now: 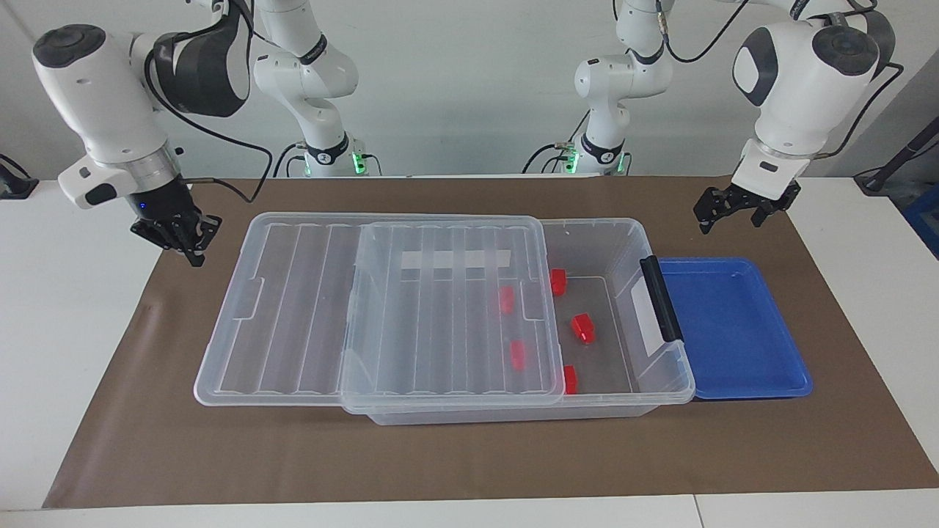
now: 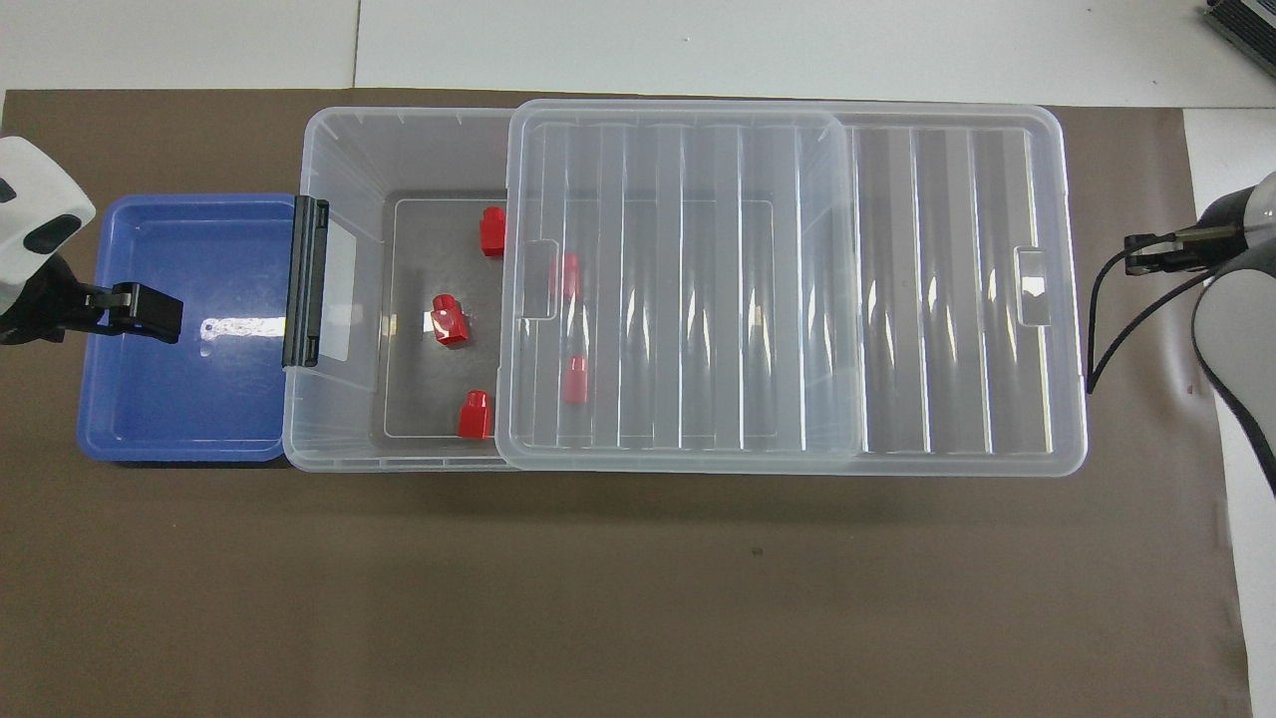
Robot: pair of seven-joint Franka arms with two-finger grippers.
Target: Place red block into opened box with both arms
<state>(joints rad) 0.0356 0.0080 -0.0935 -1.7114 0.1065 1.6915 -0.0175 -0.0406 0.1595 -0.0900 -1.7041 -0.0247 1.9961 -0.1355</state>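
Note:
Several red blocks lie in the clear box (image 1: 626,246). Three are in its uncovered end, among them one (image 1: 583,328) (image 2: 450,320) at the middle. Two more show through the ribbed clear lid (image 1: 293,308) (image 2: 947,299), which is slid toward the right arm's end and covers most of the box (image 2: 339,150). My left gripper (image 1: 730,218) (image 2: 164,314) hangs open and empty over the blue tray. My right gripper (image 1: 192,253) is shut on nothing, over the mat's edge past the lid's end.
A shallow blue tray (image 1: 733,323) (image 2: 179,399) lies empty against the box's black-handled end (image 1: 660,297), toward the left arm's end of the table. A brown mat (image 1: 469,455) covers the table under everything.

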